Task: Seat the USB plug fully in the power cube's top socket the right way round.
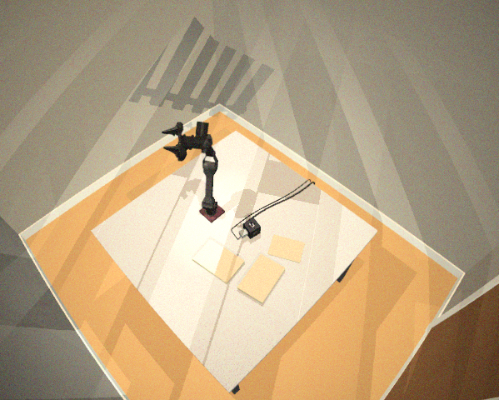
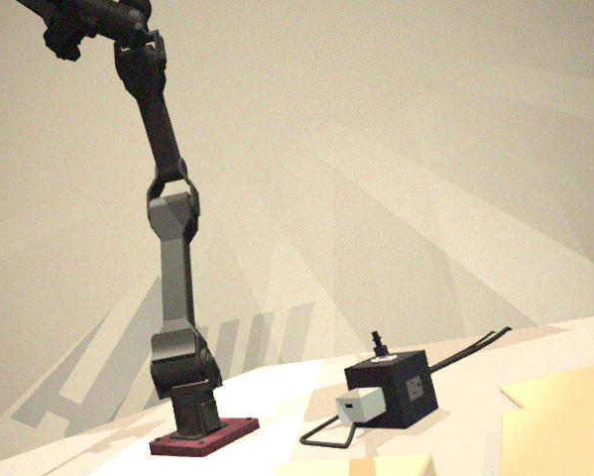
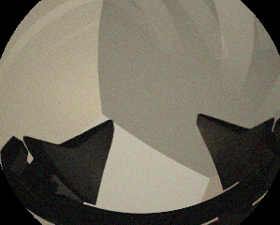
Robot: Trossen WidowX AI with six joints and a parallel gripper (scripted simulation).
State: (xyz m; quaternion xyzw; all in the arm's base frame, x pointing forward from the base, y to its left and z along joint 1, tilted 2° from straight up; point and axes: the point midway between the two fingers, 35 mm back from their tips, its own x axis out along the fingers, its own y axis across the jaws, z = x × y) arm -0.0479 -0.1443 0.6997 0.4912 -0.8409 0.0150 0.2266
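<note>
The power cube is a black block standing on the white table. On its top, the small black USB plug stands up from a pale socket plate, leaning slightly in the exterior view. How deep it sits and which way round it is are too small to tell. My gripper is open and empty, raised high and far from the cube, pointing away from it past the table's edge. Its fingers are out of frame in the exterior view. The wrist view shows only walls and bare surfaces between the fingers.
A white adapter block sticks out of the cube's side. A black cable loops beside it and runs off behind. Three flat yellow pads lie nearby. My arm stands on a red base plate.
</note>
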